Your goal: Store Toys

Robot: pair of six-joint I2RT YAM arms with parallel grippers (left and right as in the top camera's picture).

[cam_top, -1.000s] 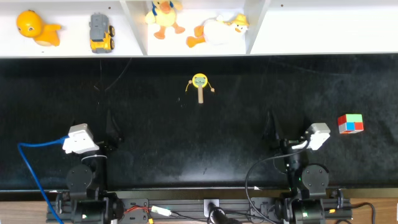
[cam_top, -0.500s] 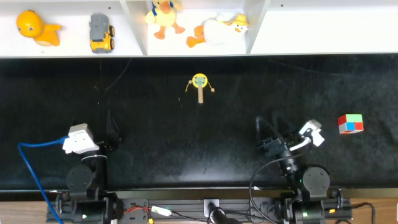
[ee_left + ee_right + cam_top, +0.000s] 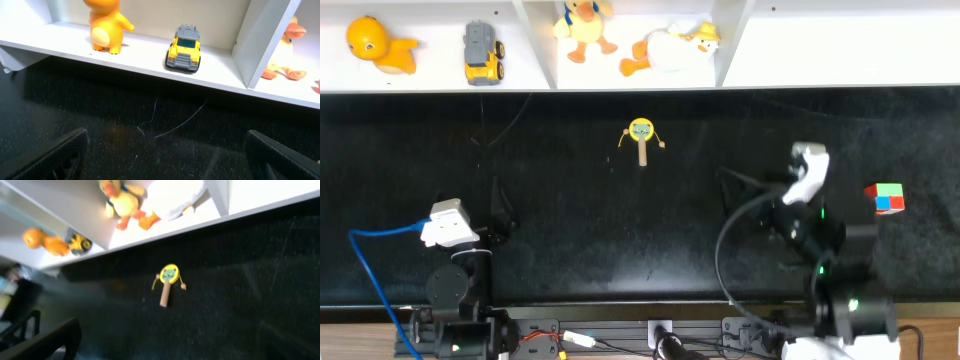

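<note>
Left wrist view: left hand (image 3: 170, 155) spread wide, empty, low over the black table (image 3: 125, 115). It faces the white compartment shelf (image 3: 150, 55), where an orange plastic dinosaur (image 3: 105, 25) and a yellow-and-grey toy truck (image 3: 186, 47) stand.

Right wrist view: right hand (image 3: 165, 347) wide open, empty, raised above the table. The yellow rattle drum on a wooden stick (image 3: 167, 284) lies flat on the table ahead, near the shelf front. It is below the bay holding a yellow plush duck (image 3: 122, 202) and a white plush duck (image 3: 172, 197).

Top view: multicoloured puzzle cube (image 3: 887, 198) on the table beside the right arm, well apart from the rattle.

Judgement: approach step, nothing grasped. The rattle is the likely target. The next move calls for lowering over the stick, straddling it crosswise, then closing.
</note>
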